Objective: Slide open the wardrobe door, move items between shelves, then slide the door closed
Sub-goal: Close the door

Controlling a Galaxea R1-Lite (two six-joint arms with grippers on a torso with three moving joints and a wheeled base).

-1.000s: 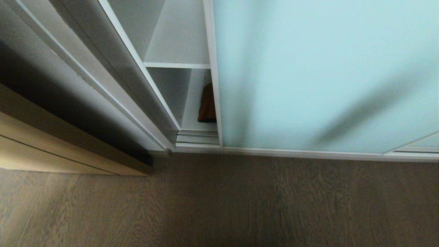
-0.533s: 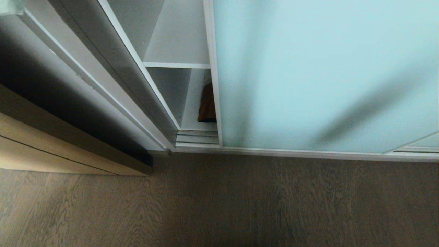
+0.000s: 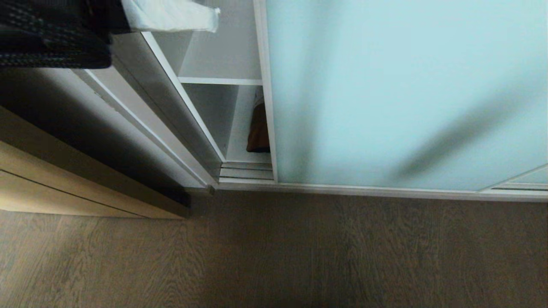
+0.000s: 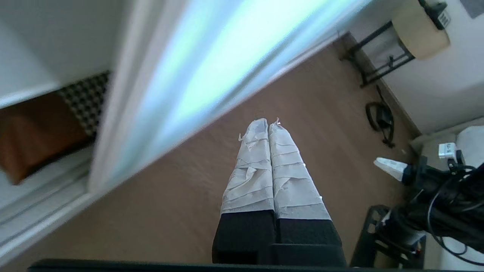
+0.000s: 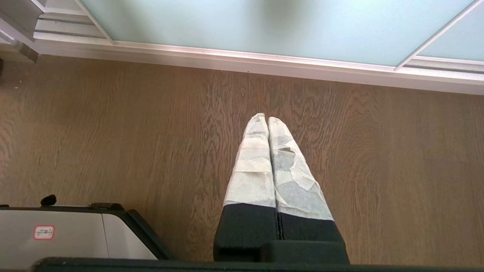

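One narrow gap is all the sliding wardrobe door [image 3: 402, 94] leaves in the head view: its silver frame edge stands just right of the white shelf [image 3: 220, 81], so the compartment is barely uncovered. Below that shelf, near the picture's centre, a sliver of the tan-brown cushion [image 3: 259, 132] peeks out against the door's edge, on the wardrobe's bottom board. At about 11 o'clock the left claw [image 3: 212, 19] enters, its tape-wrapped tips aimed toward the gap, probably to catch the door's edge and push it wider.

From the left wrist view, the left claw [image 4: 268, 126] has both fingers pressed together, holding nothing, over the wooden floor [image 4: 170, 211]. The door [image 4: 211, 71] runs diagonally from 8 to 1 o'clock, and the cushion [image 4: 41, 132] shows at 9 o'clock, tan leather beside houndstooth.

From the right wrist view, the right claw [image 5: 267, 120] is closed and empty, hanging parked above the floor [image 5: 113, 132], with the door's bottom rail [image 5: 264, 64] across 12 o'clock.
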